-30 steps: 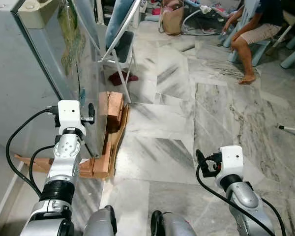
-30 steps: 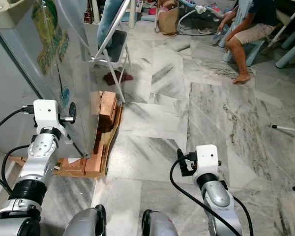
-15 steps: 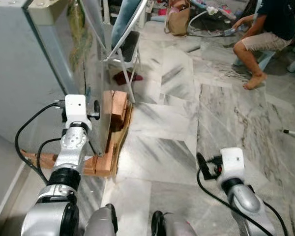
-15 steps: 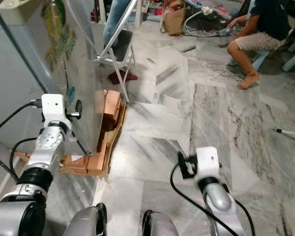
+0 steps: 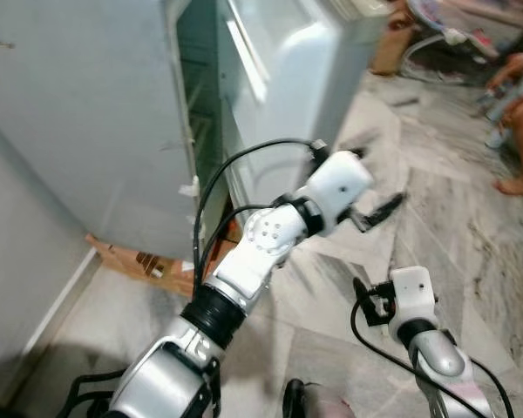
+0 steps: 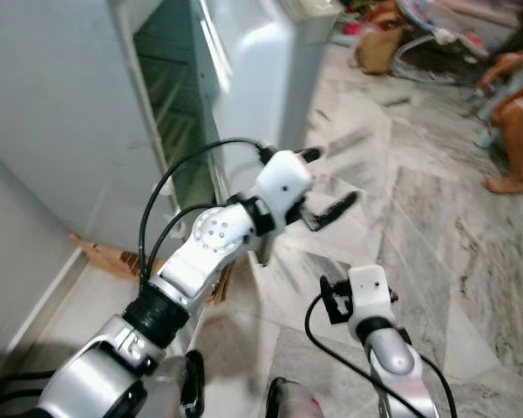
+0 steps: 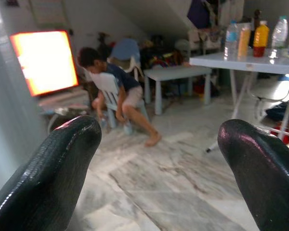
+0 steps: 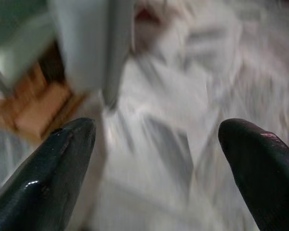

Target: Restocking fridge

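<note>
Fridge point(image 5: 113, 113) standing tall, door point(image 5: 279, 78) swung ajar, free edge facing open marble floor point(image 5: 471, 235). Left pincer point(image 6: 327, 187) spread wide, empty, beside that edge. Right pincer point(image 8: 154, 159) likewise open, low over floor.

Fridge door point(image 5: 279, 78) stands ajar, leaving a narrow gap to shelves point(image 6: 170, 96).

A person in a dark shirt and light shorts point(image 7: 116, 86) sits on a pale plastic chair point(image 7: 107, 85) on the grey-veined marble floor point(image 5: 453, 235). Clear and orange plastic bottles point(image 7: 254, 38) stand along the white folding table point(image 7: 253, 62)'s edge. Brown wooden blocks point(image 5: 144, 261) lie on the floor.
</note>
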`<state>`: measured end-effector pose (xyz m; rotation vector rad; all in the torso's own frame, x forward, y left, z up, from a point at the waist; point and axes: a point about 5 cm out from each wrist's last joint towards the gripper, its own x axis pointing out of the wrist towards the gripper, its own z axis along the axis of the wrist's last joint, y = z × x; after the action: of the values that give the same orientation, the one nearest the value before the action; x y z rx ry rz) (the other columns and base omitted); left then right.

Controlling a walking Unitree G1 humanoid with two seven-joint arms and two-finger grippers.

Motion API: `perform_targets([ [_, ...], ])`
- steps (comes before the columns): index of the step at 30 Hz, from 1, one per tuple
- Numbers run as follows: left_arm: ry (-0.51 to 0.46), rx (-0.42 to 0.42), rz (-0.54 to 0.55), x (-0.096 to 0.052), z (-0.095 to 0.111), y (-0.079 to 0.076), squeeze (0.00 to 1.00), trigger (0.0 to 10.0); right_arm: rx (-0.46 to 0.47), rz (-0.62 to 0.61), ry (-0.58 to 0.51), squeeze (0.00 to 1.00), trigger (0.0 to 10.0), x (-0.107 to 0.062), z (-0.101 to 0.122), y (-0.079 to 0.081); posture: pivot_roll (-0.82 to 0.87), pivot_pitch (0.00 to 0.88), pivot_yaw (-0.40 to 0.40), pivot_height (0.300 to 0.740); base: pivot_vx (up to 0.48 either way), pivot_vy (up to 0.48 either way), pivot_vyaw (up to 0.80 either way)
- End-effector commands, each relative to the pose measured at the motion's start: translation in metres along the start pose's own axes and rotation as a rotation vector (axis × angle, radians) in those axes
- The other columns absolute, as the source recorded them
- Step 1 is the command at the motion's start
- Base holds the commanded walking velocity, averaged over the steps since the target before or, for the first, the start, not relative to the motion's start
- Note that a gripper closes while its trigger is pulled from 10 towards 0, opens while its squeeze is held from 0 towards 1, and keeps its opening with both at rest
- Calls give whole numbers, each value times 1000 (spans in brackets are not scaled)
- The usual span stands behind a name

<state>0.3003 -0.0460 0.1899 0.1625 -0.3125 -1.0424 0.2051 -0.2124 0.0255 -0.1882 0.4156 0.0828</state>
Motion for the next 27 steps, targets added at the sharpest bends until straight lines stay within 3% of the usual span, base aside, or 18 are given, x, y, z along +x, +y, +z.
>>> perform_targets([
  [1, -109, -37, -47, 31, 31, -18, 0, 10000, 5, -19, 14, 0, 10000, -1, -4, -4, 12, 133, -61, 740, 0, 0, 0],
  [3, -58, -23, 86, 18, 18, 17, 0, 10000, 14, -18, 10, 0, 10000, 3, -4, -1, 19, 130, -58, 740, 0, 0, 0],
  [5, -20, -18, 157, 3, 10, 36, 0, 10000, 14, -14, 2, 0, 10000, 5, -4, 1, 24, 131, -57, 740, 0, 0, 0],
  [11, 137, -9, 339, -52, -30, 69, 0, 10000, 7, -8, -88, 0, 10000, 12, 11, 4, 30, 134, -50, 740, 0, 0, 0],
  [12, 175, -26, 403, -72, -43, 75, 0, 10000, 10, 0, -115, 0, 10000, 14, 18, 5, 30, 137, -48, 740, 0, 0, 0],
  [15, 210, -36, 512, -104, -53, 78, 0, 10000, -8, 19, -136, 0, 10000, 16, 26, 6, 39, 147, -45, 740, 0, -400, 0],
  [19, 263, -41, 569, -124, -61, 75, 0, 10000, -9, 31, -148, 0, 10000, 18, 30, 7, 61, 165, -47, 740, 0, -476, 0],
  [20, 300, -10, 591, -136, -63, 73, 0, 10000, -16, 59, -166, 0, 10000, 18, 36, 12, 77, 171, -50, 740, 0, -450, 0],
  [22, 308, 24, 595, -146, -59, 73, 0, 10000, -20, 94, -197, 0, 10000, 18, 46, 19, 87, 182, -51, 740, 0, -429, 0],
  [24, 313, 30, 603, -152, -58, 74, 0, 10000, -17, 106, -209, 0, 10000, 18, 50, 22, 83, 187, -53, 740, 251, -405, 0],
  [27, 366, 37, 649, -174, -64, 73, 0, 10000, -12, 132, -231, 0, 10000, 21, 59, 29, 77, 184, -51, 740, 254, -402, 0],
])
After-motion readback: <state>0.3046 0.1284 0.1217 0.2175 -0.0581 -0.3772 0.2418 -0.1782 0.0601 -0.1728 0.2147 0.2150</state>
